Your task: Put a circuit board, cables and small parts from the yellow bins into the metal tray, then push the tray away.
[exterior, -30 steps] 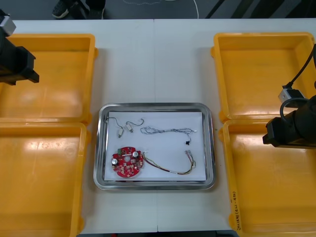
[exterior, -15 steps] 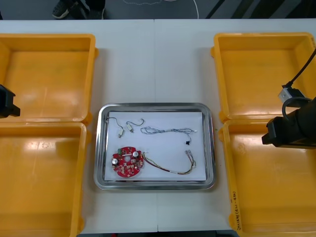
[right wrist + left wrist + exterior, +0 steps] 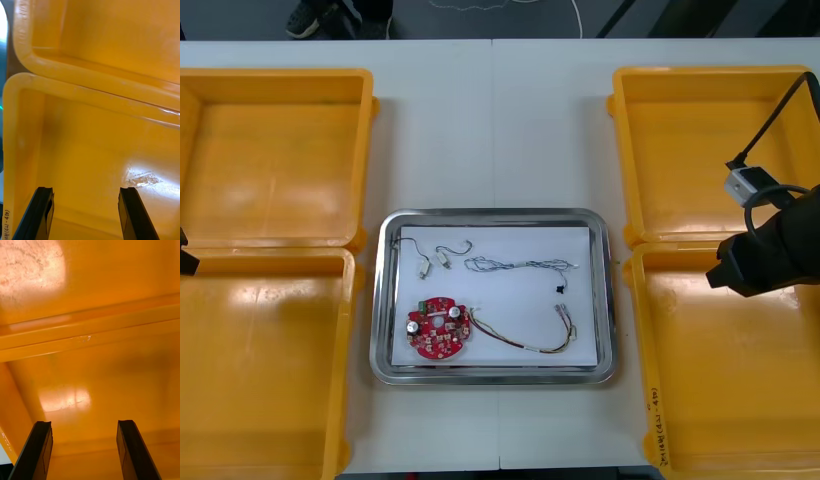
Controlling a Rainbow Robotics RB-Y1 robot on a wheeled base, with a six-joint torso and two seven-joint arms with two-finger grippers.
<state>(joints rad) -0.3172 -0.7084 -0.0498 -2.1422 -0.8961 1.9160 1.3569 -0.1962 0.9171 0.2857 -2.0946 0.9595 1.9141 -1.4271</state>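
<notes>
The metal tray (image 3: 605, 300), white inside, sits mid-table. In it lie a round red circuit board (image 3: 438, 332), a twisted blue and white cable (image 3: 520, 265), a red and yellow cable (image 3: 530, 340) and a thin black cable with small metal parts (image 3: 435, 256). My right arm (image 3: 765, 250) hovers over the rims where the two right bins meet. My right gripper (image 3: 86, 217) is open above the orange floor of a bin (image 3: 93, 150), holding nothing. My left gripper (image 3: 84, 452) is open too, over a left bin's floor (image 3: 97, 390). A sliver of the left arm (image 3: 184, 262) shows at the table's left side.
Two yellow bins stand at the left (image 3: 270, 90) (image 3: 340, 400) and two at the right (image 3: 710, 85) (image 3: 660, 420), flanking the tray. Bare table (image 3: 495, 130) stretches beyond the tray to the far edge. A person's shoes (image 3: 305, 15) show past that edge.
My left arm has drawn back from over the far left bin to the left side, now almost out of the front view. My right arm has shifted slightly farther. The tray's contents are unmoved.
</notes>
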